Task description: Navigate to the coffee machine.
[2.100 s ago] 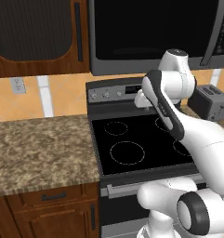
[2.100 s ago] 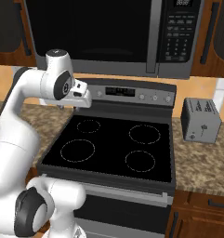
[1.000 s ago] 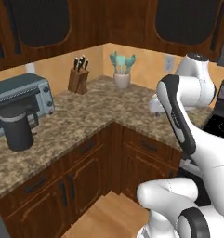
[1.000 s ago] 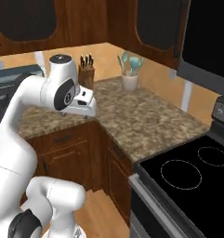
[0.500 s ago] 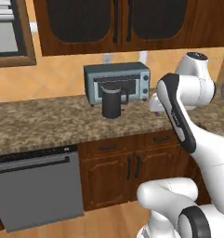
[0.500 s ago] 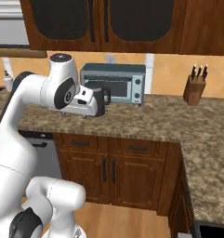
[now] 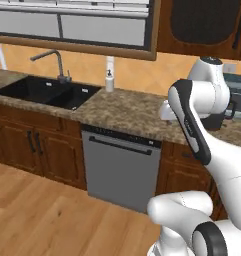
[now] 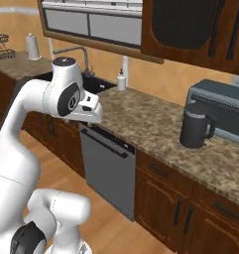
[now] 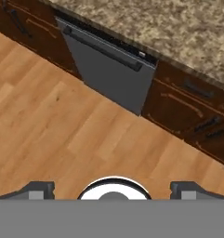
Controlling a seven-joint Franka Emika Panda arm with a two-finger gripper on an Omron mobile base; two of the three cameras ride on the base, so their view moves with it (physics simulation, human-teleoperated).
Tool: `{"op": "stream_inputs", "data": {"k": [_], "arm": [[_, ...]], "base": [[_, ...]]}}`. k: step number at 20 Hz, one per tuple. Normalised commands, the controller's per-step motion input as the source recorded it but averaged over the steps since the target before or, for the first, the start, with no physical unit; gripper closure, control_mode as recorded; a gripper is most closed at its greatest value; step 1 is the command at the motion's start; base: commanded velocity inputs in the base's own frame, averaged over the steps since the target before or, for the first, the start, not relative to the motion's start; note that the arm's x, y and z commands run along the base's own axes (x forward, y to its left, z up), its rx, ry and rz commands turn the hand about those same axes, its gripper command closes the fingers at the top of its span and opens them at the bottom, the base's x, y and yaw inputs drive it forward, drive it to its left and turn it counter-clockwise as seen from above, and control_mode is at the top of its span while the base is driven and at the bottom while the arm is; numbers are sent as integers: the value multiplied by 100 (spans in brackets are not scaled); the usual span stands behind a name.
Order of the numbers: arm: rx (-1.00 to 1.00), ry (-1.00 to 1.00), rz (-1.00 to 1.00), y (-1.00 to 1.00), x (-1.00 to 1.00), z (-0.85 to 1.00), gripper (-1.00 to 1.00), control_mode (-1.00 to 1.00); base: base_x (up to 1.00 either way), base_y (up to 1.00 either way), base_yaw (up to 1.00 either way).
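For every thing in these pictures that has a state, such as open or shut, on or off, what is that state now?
gripper: open, holding nothing
dishwasher: door shut
lower cabinets: doors and drawers shut
faucet: no water running
toaster oven: door shut
dark handled jug: upright on the counter; on or off cannot be told

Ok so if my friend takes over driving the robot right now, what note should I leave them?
Tool: open, holding nothing, pointing down at the wood floor.
Where things are: the base faces the grey dishwasher. The sink is to its left. The toaster oven, with a dark handled jug in front of it, is to its right.
Done: the base is not parked at a coffee machine yet.
Left: find the coffee machine and drive up to it. The jug is round, not boxy, so it's probably not it.
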Motion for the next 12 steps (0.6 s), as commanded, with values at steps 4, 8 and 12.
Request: {"op": "stream_inputs", "data": {"k": [4, 8, 12], "arm": [[0, 0, 0, 0, 0, 0, -100, 100], [0, 0, 0, 0, 0, 0, -100, 100], [0, 0, 0, 0, 0, 0, -100, 100]], "base": [[0, 0, 92], [0, 0, 87], [0, 0, 85]]}}
